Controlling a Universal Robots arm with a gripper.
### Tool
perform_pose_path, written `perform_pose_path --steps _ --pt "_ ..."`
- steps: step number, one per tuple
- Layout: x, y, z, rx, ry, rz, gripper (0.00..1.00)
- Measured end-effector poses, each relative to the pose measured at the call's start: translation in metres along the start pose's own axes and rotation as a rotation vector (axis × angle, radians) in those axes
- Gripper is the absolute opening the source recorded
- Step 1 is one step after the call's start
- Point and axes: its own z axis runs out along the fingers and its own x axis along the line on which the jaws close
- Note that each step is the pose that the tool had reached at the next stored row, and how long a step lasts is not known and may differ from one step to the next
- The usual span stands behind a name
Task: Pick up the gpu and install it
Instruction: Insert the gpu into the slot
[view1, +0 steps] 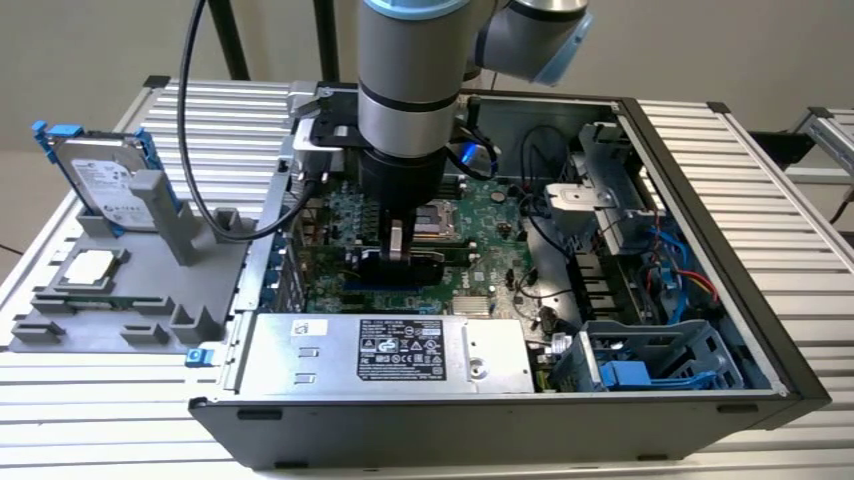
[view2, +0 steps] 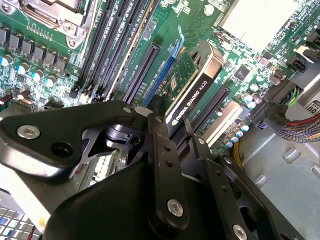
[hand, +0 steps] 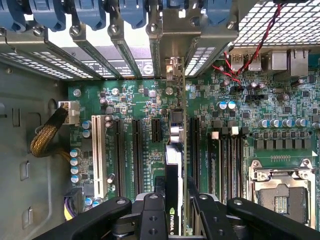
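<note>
A: Quick one. Gripper (view1: 396, 262) is down inside the open PC case (view1: 694, 300), clenched on the gpu (view2: 192, 82), fingers (view2: 161, 145) pinching the card's top edge.

B: Where's the card exactly?

A: Standing on edge over the motherboard (hand: 135, 100), in line with a long expansion slot (hand: 192, 145), beside the black RAM slots (view2: 112, 40). In the first wrist view its bracket end (hand: 175, 67) points at the rear slot covers (hand: 125, 50). Can't tell if the edge connector is fully seated.

B: Risks?

A: My guess: card slightly tilted or offset along the slot, so pushing jams the connector or flexes the board. The bracket could catch on the rear frame. Grip is only on a thin edge, so it could slip under load.

B: Anything else?

A: The hard drive (view1: 107, 180) sits in its gray holder (view1: 120, 290), well apart, outside the case.
</note>
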Motion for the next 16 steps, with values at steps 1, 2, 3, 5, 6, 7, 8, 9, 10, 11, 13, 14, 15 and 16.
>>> perform_pose_path --steps 1,2,3,5,6,7,8,9,10,11,13,14,15,16 --pt "0.0000 0.0000 0.0000 0.0000 0.0000 0.000 0.00" --pt "0.0000 0.0000 0.0000 0.0000 0.0000 0.000 0.00" --pt "0.0000 0.0000 0.0000 0.0000 0.0001 0.000 0.00" --pt "0.0000 0.0000 0.0000 0.0001 0.0001 0.000 0.00" --pt "0.0000 0.0000 0.0000 0.0001 0.0001 0.000 0.00" --pt "0.0000 0.0000 0.0000 0.0001 0.0002 0.000 0.00" --pt "0.0000 0.0000 0.0000 0.0000 0.0002 0.000 0.00" --pt "0.0000 0.0000 0.0000 0.0000 0.0002 0.000 0.00" --pt "0.0000 0.0000 0.0000 0.0000 0.0002 0.000 0.00" --pt "0.0000 0.0000 0.0001 0.0000 0.0003 0.000 0.00" --pt "0.0000 0.0000 0.0002 0.0000 0.0003 0.000 0.00" --pt "0.0000 0.0000 0.0003 0.0000 0.0003 0.000 0.00" --pt "0.0000 0.0000 0.0005 0.0000 0.0004 0.000 0.00" --pt "0.0000 0.0000 0.0007 0.0000 0.0006 0.000 0.00"
